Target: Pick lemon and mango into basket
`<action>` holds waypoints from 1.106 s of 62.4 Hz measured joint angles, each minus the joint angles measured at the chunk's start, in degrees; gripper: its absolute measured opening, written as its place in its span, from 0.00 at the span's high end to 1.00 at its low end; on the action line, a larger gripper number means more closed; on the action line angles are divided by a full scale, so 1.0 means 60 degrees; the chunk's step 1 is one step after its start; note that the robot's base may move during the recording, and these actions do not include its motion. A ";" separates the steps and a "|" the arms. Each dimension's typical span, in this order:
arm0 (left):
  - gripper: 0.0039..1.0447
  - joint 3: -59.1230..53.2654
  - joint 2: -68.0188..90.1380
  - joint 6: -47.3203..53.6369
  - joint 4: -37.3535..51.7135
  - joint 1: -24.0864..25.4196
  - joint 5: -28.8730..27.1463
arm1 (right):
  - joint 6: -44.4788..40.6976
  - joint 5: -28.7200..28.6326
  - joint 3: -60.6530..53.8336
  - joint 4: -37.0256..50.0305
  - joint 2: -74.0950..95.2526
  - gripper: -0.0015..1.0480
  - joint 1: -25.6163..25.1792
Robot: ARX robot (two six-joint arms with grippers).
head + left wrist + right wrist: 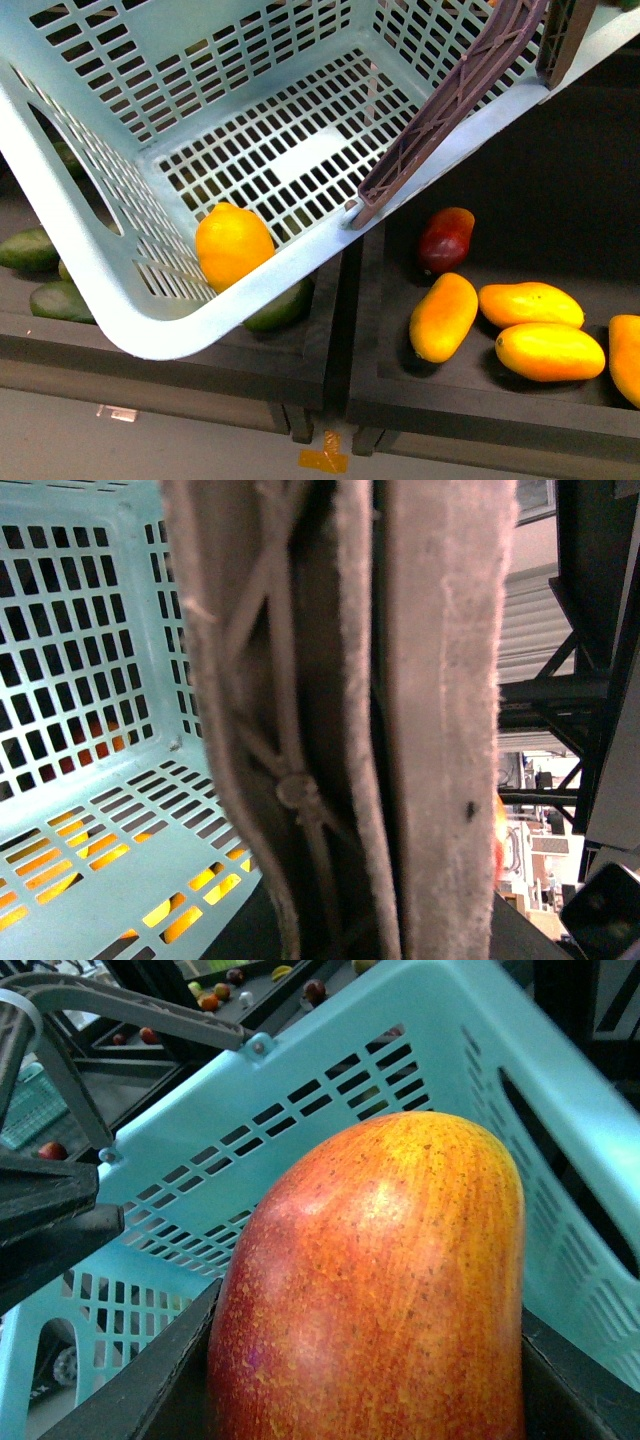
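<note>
Red-orange speckled mango (380, 1280) shades to yellow at one end.

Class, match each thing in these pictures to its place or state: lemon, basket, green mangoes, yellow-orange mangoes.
Things
1. lemon
2. basket
3. green mangoes
4. yellow-orange mangoes

Places or states
a. lying in the right-hand black tray
b. teal and tilted
c. partly hidden beneath the basket
d. inside the basket, in its low corner

Pairs: 1-d, 2-b, 3-c, 4-a
</note>
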 joint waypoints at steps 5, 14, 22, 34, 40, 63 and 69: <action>0.85 0.0000 0.0000 0.0011 0.0000 0.0000 -0.0011 | 0.0211 0.0623 0.0572 -0.0193 0.0514 0.39 0.0412; 0.85 0.0000 0.0000 0.0011 0.0000 0.0000 0.0007 | 0.0674 0.1847 0.1384 -0.0295 0.1093 0.36 0.0739; 0.85 0.0000 0.0000 -0.0004 0.0000 0.0000 0.0007 | 0.1107 0.2452 0.1479 -0.0259 0.1158 0.18 0.0721; 0.85 -0.0022 0.0007 -0.0044 -0.0022 0.0000 0.0011 | 0.1523 0.3829 0.0364 -0.0342 0.0025 0.08 -0.0044; 0.85 -0.0025 -0.0004 -0.0015 -0.0022 0.0004 -0.0051 | 0.0364 0.5031 -0.0958 0.1060 -0.1020 0.19 -0.0543; 0.85 -0.0025 -0.0004 -0.0091 -0.0022 -0.0018 0.0062 | -0.2091 0.4605 -0.4783 0.2696 -0.3654 0.77 -0.1370; 0.85 -0.0025 -0.0004 -0.0022 -0.0022 -0.0018 -0.0029 | -0.2178 0.4503 -0.5333 0.2718 -0.4284 0.94 -0.1519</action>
